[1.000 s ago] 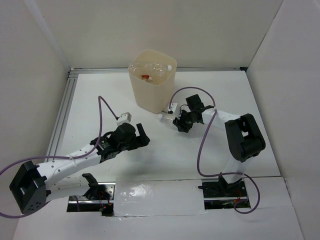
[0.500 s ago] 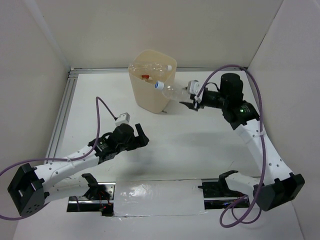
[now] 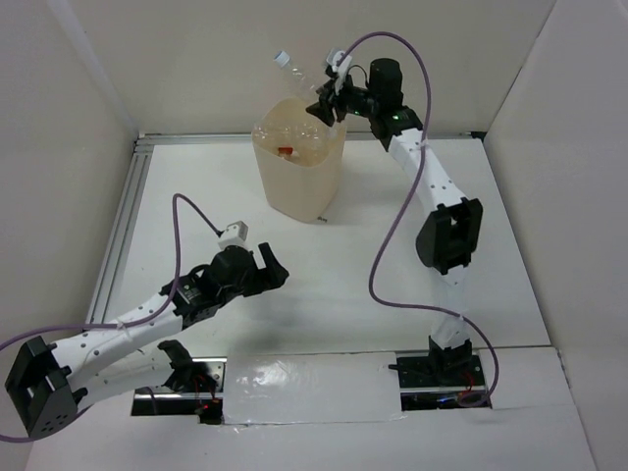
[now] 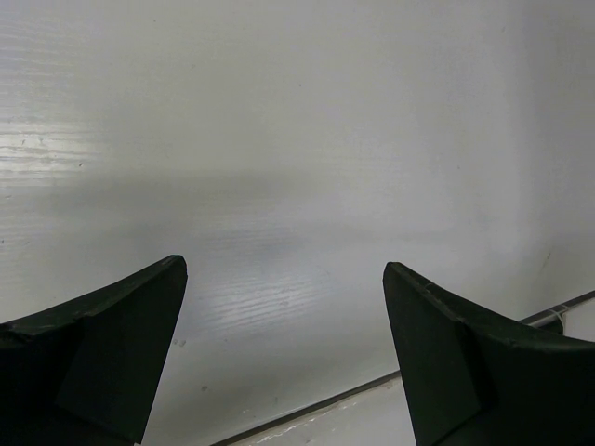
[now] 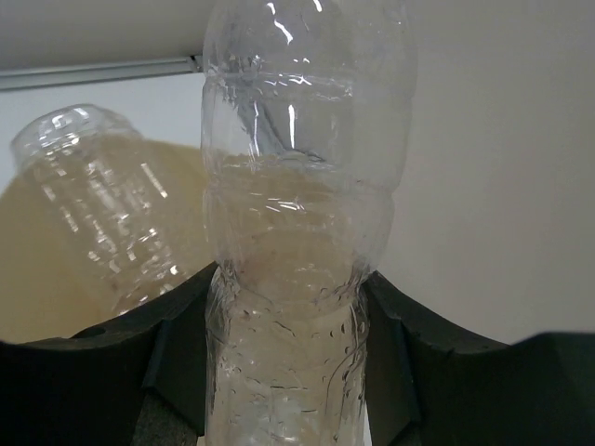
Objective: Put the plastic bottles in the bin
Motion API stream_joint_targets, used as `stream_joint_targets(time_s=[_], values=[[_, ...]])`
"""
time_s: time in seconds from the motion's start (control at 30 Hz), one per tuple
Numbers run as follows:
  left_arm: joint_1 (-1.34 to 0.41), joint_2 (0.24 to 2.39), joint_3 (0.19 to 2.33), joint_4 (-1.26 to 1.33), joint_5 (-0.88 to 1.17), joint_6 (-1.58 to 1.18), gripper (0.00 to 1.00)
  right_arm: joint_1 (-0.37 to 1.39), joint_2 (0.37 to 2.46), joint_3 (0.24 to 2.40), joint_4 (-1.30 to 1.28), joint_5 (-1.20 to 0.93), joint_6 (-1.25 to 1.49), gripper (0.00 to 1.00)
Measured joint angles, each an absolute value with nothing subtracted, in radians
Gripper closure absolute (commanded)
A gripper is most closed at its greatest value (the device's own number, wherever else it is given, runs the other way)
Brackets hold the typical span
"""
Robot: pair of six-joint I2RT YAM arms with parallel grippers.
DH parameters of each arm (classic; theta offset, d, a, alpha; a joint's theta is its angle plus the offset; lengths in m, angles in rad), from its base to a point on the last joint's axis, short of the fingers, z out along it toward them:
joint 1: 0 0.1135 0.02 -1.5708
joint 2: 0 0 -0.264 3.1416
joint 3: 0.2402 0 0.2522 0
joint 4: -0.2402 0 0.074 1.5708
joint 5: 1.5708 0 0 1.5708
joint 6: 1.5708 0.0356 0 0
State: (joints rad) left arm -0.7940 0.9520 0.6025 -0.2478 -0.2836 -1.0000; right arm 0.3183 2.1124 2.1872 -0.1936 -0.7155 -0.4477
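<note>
The cream-beige bin (image 3: 294, 182) stands at the back of the table. Clear plastic bottles (image 3: 294, 145) lie inside it, one with a red mark. My right gripper (image 3: 324, 106) hangs above the bin's far right rim, shut on another clear bottle (image 3: 302, 77) that tilts up and left, cap end (image 3: 283, 59) highest. The right wrist view shows that bottle (image 5: 297, 232) pinched between the black fingers (image 5: 437, 353). Behind it lie a bottle (image 5: 98, 214) and the bin's beige inside (image 5: 37, 279). My left gripper (image 3: 273, 270) is low over the table and open, nothing between its fingers (image 4: 102, 344).
An aluminium rail (image 3: 123, 231) runs along the table's left edge and along the back. White walls close the left, back and right sides. Purple cables (image 3: 388, 245) loop from both arms. The left wrist view faces the white table top.
My right arm has swung the bottle from beside the bin's base up to above its rim. The left arm has shifted only slightly, gripper still open.
</note>
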Motion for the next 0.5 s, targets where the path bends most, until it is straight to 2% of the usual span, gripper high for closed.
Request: stream_joint_targets(time_s=[0.13,0.33,0.4,0.5], values=[[-0.794,0.908,0.582,-0.265,-0.291,-1.008,0.00,0.318,2.268,2.375,-0.200,-0.714,-0.361,0.57],[-0.793,0.866,0.550,-0.297,-0.296,-1.029,0.00,0.320,2.284,2.384,-0.212,-0.693,-0.326,0.56],[-0.793,0.866,0.550,-0.302,-0.297,-1.029,0.00,0.321,2.284,2.384,-0.233,-0.682,-0.337,0.52],[-0.793,0.869,0.550,-0.300,-0.299,-1.029,0.00,0.321,2.284,2.384,-0.282,-0.672,-0.367,0.36]])
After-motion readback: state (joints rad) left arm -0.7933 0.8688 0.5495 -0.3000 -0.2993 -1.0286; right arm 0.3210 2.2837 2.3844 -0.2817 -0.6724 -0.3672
